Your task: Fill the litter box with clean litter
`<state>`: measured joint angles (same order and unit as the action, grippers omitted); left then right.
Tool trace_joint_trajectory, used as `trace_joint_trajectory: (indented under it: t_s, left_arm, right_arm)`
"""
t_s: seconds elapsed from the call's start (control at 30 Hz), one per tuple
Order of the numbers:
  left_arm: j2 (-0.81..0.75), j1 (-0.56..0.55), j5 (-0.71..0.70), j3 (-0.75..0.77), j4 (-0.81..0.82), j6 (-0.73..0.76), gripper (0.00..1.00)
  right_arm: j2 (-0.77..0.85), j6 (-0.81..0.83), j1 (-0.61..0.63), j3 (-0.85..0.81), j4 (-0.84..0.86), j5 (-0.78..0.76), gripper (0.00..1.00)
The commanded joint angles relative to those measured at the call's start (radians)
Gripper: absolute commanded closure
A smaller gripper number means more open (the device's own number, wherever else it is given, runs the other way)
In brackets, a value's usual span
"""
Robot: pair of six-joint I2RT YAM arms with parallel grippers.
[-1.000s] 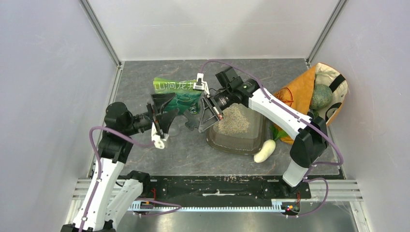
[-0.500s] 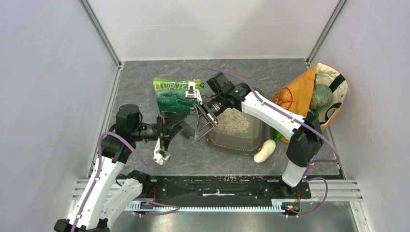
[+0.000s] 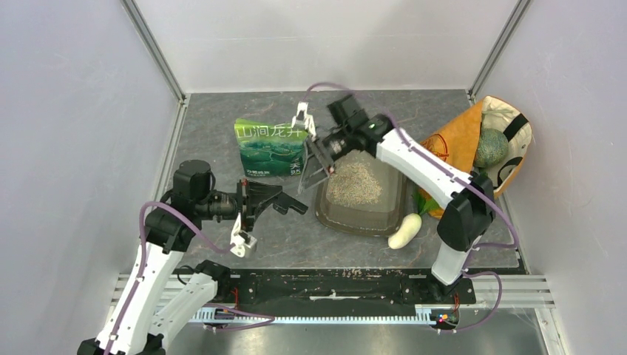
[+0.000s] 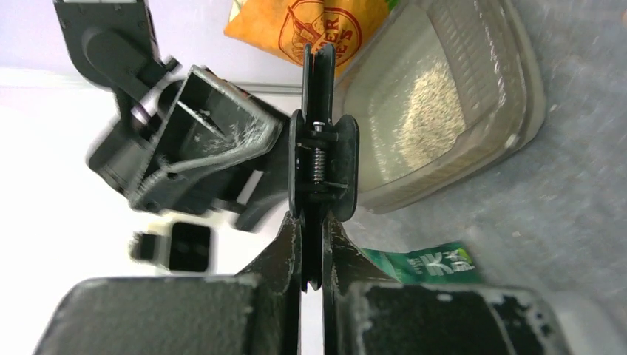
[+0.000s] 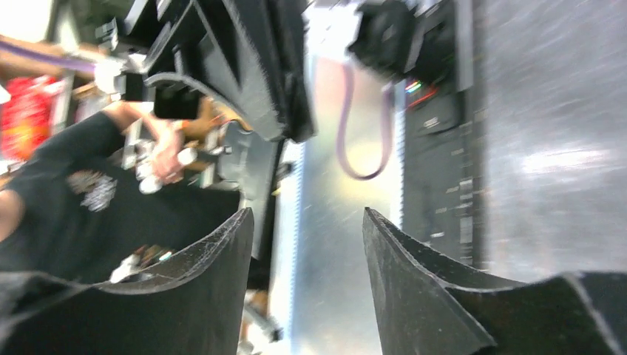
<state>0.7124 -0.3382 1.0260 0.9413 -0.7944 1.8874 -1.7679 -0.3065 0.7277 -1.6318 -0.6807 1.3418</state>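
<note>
The litter box [image 3: 364, 224], a smoky translucent tray, lies right of the table's centre with a heap of pale clean litter [image 3: 355, 183] inside; the left wrist view shows the litter box [image 4: 517, 111] and its litter [image 4: 432, 115] too. My left gripper [image 3: 275, 200] hovers left of the box, shut on a black spring clip [image 3: 294, 205]. That clip [image 4: 322, 155] stands upright between the left gripper's [image 4: 313, 219] fingers. My right gripper [image 3: 313, 168] hangs open over the box's left rim, beside the green bag [image 3: 270, 148]. Nothing sits between the right gripper's [image 5: 307, 213] fingers.
An orange-and-cream fabric bag [image 3: 473, 140] holding a round green vegetable [image 3: 490, 148] leans at the right wall. A white oval vegetable [image 3: 405, 231] lies at the box's near right corner. Grey walls close in the left, back and right sides.
The black clip passed from my right gripper to my left. The left gripper closed on it and drew back towards the near left. The right gripper opened and lifted towards the back.
</note>
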Motion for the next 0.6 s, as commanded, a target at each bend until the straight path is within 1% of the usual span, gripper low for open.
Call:
trace_joint_trajectory:
  t_s: [0.0,0.07,0.17,0.27,0.33,0.47,0.57]
  left_arm:
    - [0.034,-0.004,0.001,0.134,-0.030,-0.409,0.98]
    - [0.082,-0.004,-0.012,0.203,-0.031,-0.636,0.98]
    - [0.170,-0.003,-0.011,0.316,-0.083,-0.930,0.98]
    - [0.242,-0.003,-0.005,0.382,-0.103,-1.173,0.98]
    - [0.264,-0.004,-0.003,0.393,-0.103,-1.269,0.98]
    - [0.295,-0.003,-0.029,0.399,-0.092,-1.406,0.98]
    - [0.309,-0.003,-0.026,0.403,-0.092,-1.442,0.98]
  right_arm:
    - [0.044,0.246,-0.144,-0.195,-0.094,-0.215,0.35]
    - [0.079,0.339,-0.187,-0.217,-0.090,-0.300,0.28]
    - [0.157,0.519,-0.193,-0.215,-0.092,-0.379,0.20]
    - [0.222,0.611,-0.173,-0.199,-0.069,-0.435,0.17]
    - [0.255,0.670,-0.146,-0.191,-0.073,-0.464,0.15]
    - [0.292,0.753,-0.073,-0.183,-0.097,-0.471,0.14]
    - [0.302,0.781,-0.039,-0.179,-0.119,-0.459,0.14]
